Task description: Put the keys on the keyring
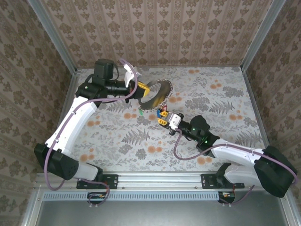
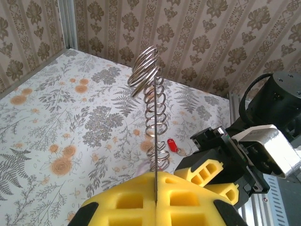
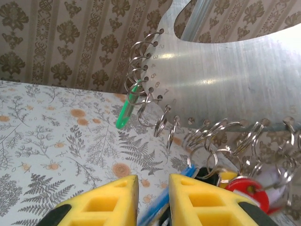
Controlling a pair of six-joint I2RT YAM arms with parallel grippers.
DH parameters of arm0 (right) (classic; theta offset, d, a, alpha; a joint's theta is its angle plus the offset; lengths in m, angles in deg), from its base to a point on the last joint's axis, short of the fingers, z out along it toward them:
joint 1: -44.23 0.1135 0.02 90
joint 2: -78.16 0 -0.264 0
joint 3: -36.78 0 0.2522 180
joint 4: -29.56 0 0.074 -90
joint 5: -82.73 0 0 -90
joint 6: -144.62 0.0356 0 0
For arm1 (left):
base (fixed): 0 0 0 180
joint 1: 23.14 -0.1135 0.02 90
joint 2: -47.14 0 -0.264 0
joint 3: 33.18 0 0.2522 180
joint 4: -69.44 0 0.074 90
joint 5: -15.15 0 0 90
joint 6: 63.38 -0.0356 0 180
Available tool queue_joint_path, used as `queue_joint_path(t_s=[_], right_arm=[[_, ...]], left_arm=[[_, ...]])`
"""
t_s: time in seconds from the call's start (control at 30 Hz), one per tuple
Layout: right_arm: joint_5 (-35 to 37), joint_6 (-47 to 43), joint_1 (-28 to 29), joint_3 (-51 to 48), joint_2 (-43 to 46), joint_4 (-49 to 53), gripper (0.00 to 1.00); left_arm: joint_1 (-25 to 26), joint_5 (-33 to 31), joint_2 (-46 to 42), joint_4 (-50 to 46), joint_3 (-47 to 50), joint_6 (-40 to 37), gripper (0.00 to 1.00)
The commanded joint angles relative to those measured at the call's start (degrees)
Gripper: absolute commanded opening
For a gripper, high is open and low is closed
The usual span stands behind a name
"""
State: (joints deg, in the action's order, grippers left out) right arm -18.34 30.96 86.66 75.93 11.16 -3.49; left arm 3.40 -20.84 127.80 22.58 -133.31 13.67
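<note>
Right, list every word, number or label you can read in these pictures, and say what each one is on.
Nothing here reads clearly enough to quote.
Metal disc: faint tiny marks beside the holes along its rim, possibly numbers, too small and blurred to read.
Green key: no lettering visible.
Red key: no lettering visible.
Wallpaper and table cover: patterns only, no text.

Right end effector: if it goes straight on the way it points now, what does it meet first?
Probably the split rings along the rim of the metal disc, close ahead; depth is hard to judge.
</note>
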Motion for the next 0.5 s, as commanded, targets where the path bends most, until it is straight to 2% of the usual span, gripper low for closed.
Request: queue_joint_path(t_s=[0.0, 0.13, 0.47], right_arm=[[1.4, 1.3, 0.3, 0.3, -1.5, -5.9, 0.25], [2.6, 3.3, 0.4, 0.3, -3.7, -10.1, 0.25], [4.7, 5.0, 0.4, 0.3, -7.9, -13.1, 0.26]], left_arm=[[1.1, 1.0, 0.6, -2.4, -3.3, -2.1, 0.0], [1.4, -0.3, 1.1, -4.4, -4.9, -2.8, 0.0], [2.4, -3.7, 3.1, -11.1, -10.4, -4.6, 0.0]])
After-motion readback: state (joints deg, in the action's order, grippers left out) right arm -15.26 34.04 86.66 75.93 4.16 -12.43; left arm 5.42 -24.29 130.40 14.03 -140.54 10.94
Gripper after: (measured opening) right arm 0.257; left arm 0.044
